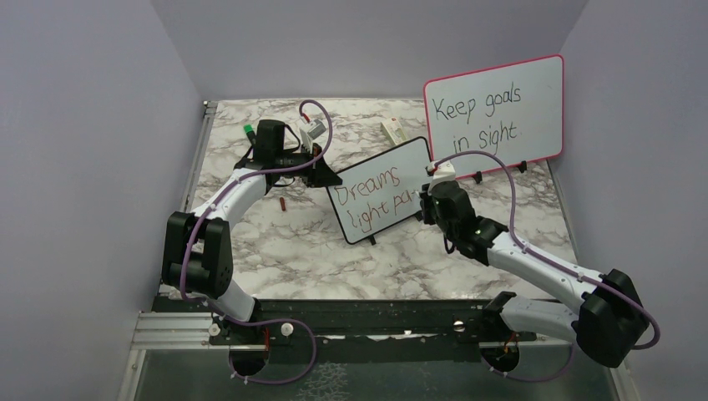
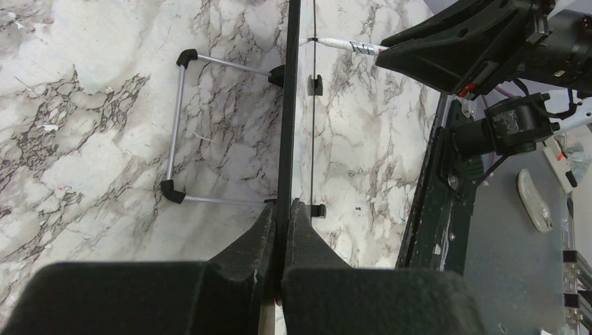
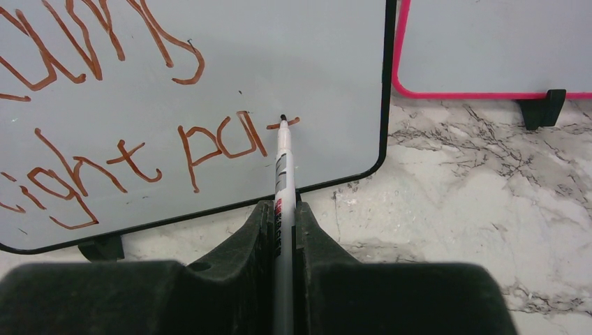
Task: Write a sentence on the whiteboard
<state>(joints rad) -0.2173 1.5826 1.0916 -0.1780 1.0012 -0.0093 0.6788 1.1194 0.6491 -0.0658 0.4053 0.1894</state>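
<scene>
The black-framed whiteboard stands tilted at mid-table. My left gripper is shut on its left edge; in the left wrist view the board's edge runs straight up from between the left gripper. The red sentence reads "Dreams" over "light pa" plus a started letter. My right gripper is shut on a white marker. Its tip touches the whiteboard on a short red stroke after "pa" in the sentence. The marker also shows from the board's side.
A larger pink-framed board with black writing stands behind and to the right, its frame close to the whiteboard's right edge. A small red cap lies left of the board. A white box sits at the back.
</scene>
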